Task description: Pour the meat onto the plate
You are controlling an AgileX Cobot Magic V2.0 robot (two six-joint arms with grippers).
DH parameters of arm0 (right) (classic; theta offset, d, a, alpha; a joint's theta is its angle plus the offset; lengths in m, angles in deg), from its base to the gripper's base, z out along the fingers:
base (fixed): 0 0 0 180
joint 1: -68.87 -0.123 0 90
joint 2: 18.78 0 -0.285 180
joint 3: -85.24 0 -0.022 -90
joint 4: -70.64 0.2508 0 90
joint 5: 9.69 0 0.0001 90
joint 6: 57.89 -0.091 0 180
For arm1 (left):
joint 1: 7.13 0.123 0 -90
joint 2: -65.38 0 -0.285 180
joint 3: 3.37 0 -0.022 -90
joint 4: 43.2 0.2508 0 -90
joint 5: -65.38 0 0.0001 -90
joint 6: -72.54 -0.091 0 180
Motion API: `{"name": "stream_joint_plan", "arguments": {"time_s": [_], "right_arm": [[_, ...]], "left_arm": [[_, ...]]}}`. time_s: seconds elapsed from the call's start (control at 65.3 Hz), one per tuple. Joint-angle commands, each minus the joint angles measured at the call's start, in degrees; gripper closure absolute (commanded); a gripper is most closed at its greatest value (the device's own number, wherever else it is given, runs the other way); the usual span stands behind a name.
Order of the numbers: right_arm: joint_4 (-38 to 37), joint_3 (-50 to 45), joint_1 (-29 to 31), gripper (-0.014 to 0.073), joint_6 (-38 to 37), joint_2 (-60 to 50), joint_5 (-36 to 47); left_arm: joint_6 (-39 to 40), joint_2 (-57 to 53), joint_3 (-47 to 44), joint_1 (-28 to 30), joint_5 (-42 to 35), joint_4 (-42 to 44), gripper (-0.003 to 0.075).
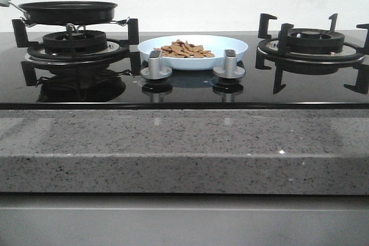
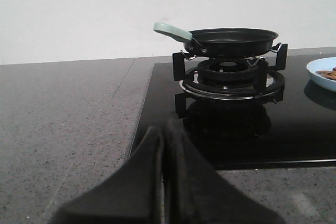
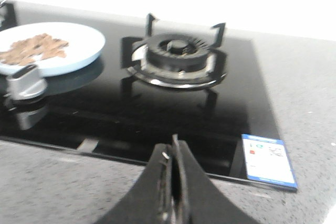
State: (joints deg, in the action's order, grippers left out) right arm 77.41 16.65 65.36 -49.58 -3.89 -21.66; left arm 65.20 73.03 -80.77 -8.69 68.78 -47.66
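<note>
The pale blue plate [image 1: 192, 51] sits on the black glass hob between the two burners, with a heap of orange-brown meat [image 1: 185, 49] lying in it. The right wrist view shows the plate [image 3: 79, 43] and the meat [image 3: 34, 48] too, and the plate's edge [image 2: 317, 72] enters the left wrist view. My left gripper [image 2: 165, 129] is shut and empty, low over the counter's front, short of the left burner. My right gripper [image 3: 174, 145] is shut and empty, over the counter in front of the right burner. Neither gripper appears in the front view.
A black frying pan [image 1: 68, 11] with a pale green handle [image 2: 172, 31] rests on the left burner grate [image 1: 75, 41]. The right burner [image 1: 314, 47] is bare. Two silver knobs [image 1: 155, 66] [image 1: 229, 66] stand in front of the plate. A blue-white label [image 3: 269, 167] lies at the hob's corner.
</note>
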Motion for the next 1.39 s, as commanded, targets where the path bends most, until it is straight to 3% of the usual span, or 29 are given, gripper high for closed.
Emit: {"name": "stream_joint_plan", "arguments": {"time_s": [0.0, 0.107, 1.379], "right_arm": [[1.01, -4.76, 1.28, 0.0663, 0.74, -3.20, 12.66], [1.16, -10.16, 2.06, 0.0663, 0.70, -6.48, 16.29], [-2.28, -9.84, 4.18, 0.0663, -3.39, -8.66, 13.45]], "left_arm": [[0.71, -0.98, -0.43, 0.07, -4.77, -0.09, 0.0741], [0.71, -0.98, -0.43, 0.07, -4.77, -0.09, 0.0741], [0.71, -0.98, -0.43, 0.07, -4.77, -0.09, 0.0741]]}}
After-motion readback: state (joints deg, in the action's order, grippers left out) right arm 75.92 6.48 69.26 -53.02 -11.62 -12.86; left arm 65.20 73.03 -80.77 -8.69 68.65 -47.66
